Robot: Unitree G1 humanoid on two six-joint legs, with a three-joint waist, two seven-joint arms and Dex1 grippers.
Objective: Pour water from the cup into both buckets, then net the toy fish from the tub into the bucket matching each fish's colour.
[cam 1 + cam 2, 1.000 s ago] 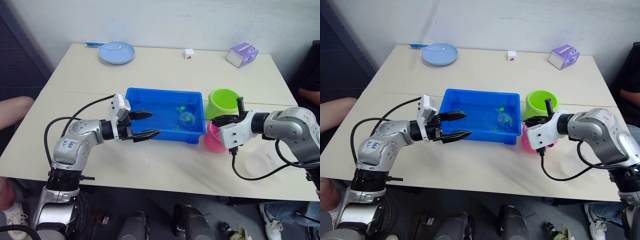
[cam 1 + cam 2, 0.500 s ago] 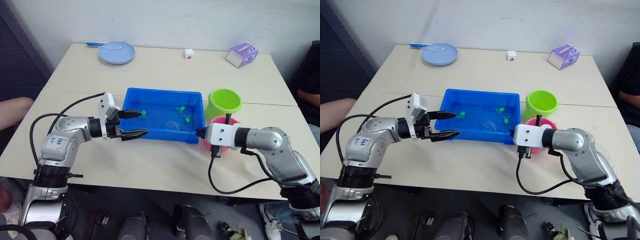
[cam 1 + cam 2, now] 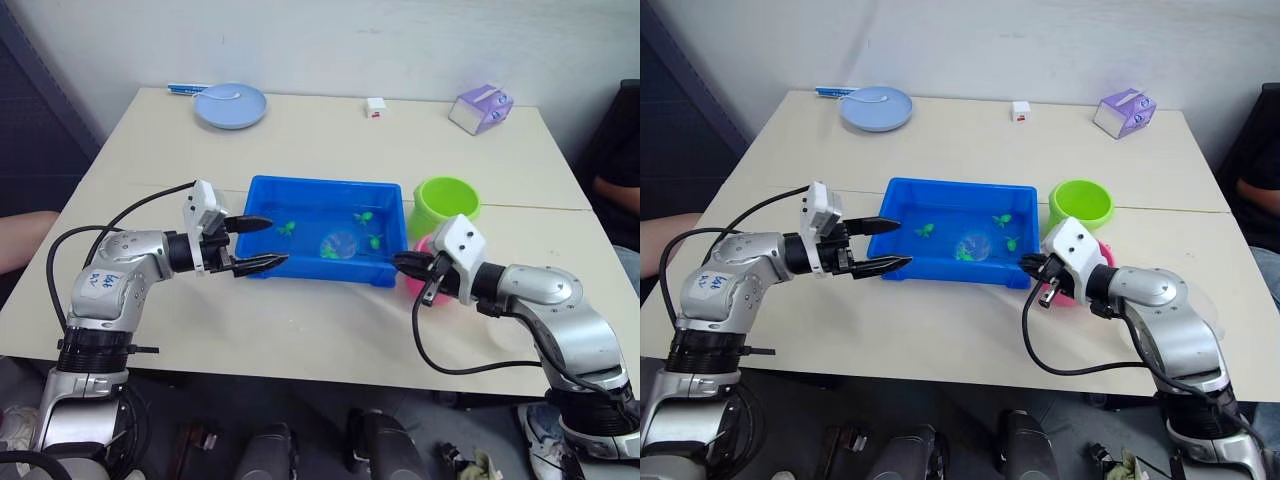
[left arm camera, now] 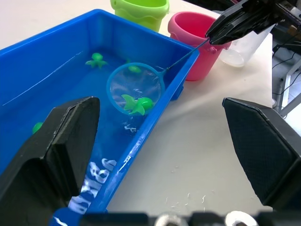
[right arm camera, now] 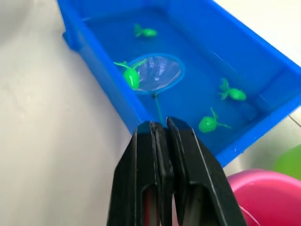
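I am holding the net point(image 4: 135, 89) by its thin handle in my right pincer point(image 5: 162, 134), clamped shut. The handle is running straight ahead into the tub point(image 3: 262, 190) — hoop sitting under a green fish point(image 4: 136, 103). My left pincer point(image 3: 256, 243) is hanging open, idle.

Even, bright light falls from overhead; the table point(image 3: 330, 135) is evenly lit, with soft shadows under both arms. Pale glare streaks ripple on the water in the tub point(image 4: 56, 61). The left gripper's fingers point(image 4: 56, 141) are sharp (though near the lens).
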